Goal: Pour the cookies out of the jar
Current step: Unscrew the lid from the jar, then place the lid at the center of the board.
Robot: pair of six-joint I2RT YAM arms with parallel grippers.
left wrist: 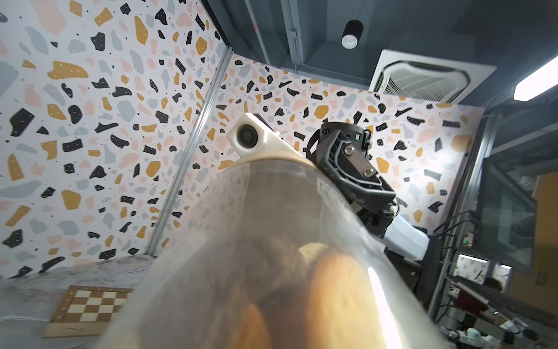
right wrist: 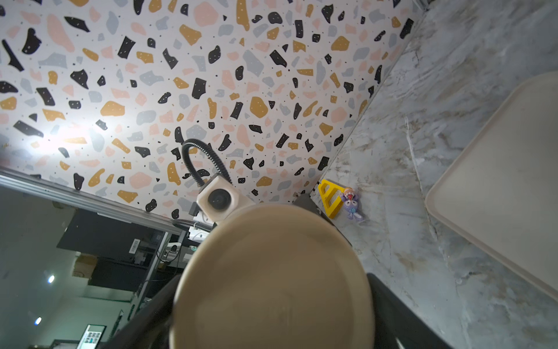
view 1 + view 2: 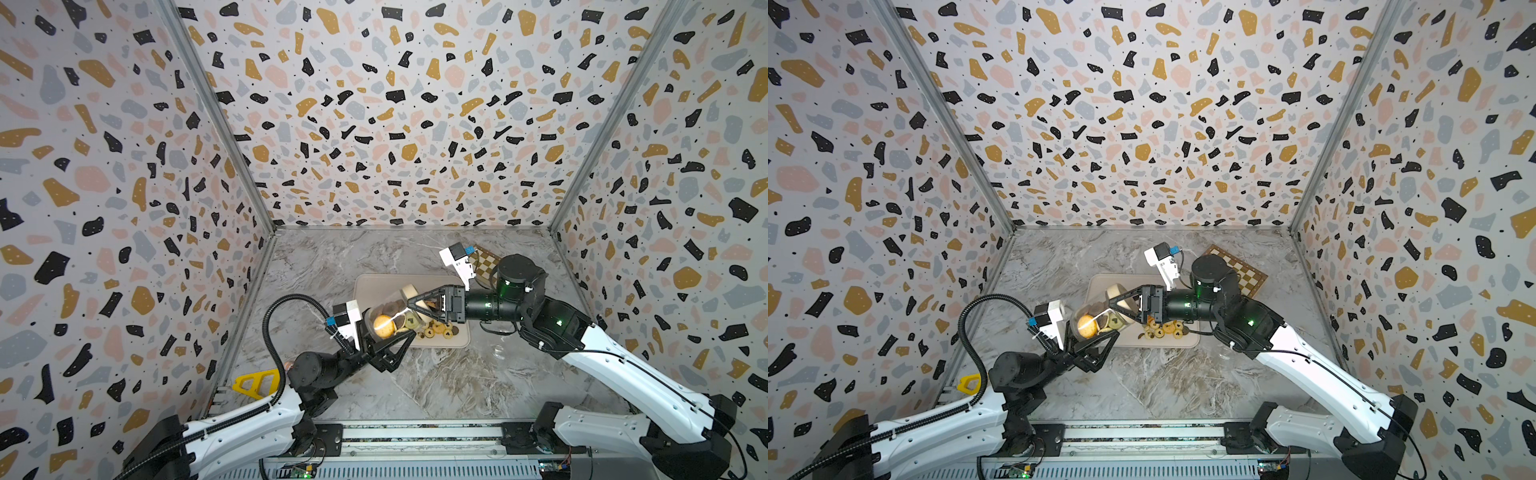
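Our left gripper (image 3: 388,334) is clamped across the clear jar (image 3: 384,309) near its base, and our right gripper (image 3: 413,303) has its jaws closed round the beige lid (image 2: 271,272). The jar hangs over the near-left corner of the tray (image 3: 374,286). Its long axis runs from near-left to far-right, with the mouth seemingly tilted upward. We judge the wall rigid, slick and possibly breakable, best gripped round the body. The cookies (image 3: 395,322) inside are light and crumbly; more lie on the tray.
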